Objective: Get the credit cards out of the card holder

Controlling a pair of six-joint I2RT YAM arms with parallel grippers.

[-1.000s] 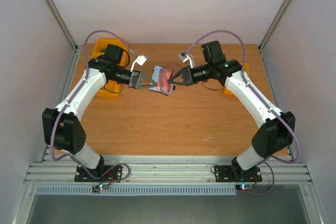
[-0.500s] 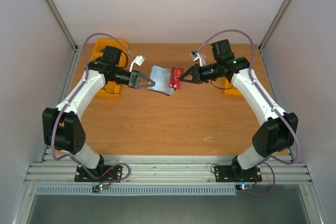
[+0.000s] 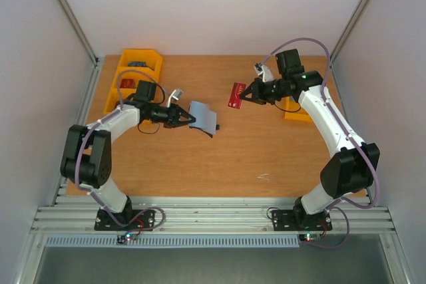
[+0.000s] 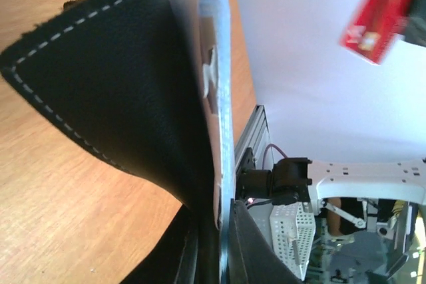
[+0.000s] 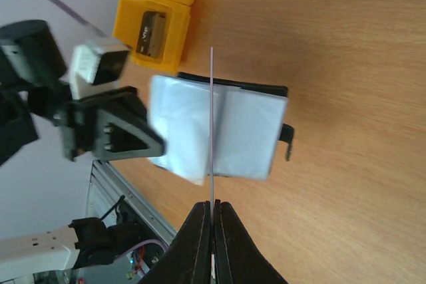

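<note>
The left hand is closed on one edge of the card holder, which stands folded open over the middle of the counter. Its blue-grey inner panels face the right arm and its black outside faces the yellow bins. Whether its lower flap touches the counter cannot be told.

The right hand is clamped on a red credit card, fully clear of the holder. The card lies well apart from the holder, to its right and farther back. In the right wrist view the card appears edge-on. Its long axis runs across the fingertips, from back to front.

For the next extraction, the right hand is the free approach side. The pocket openings lie to its left and nearer the arm bases. Whether another card remains inside cannot be told.
</note>
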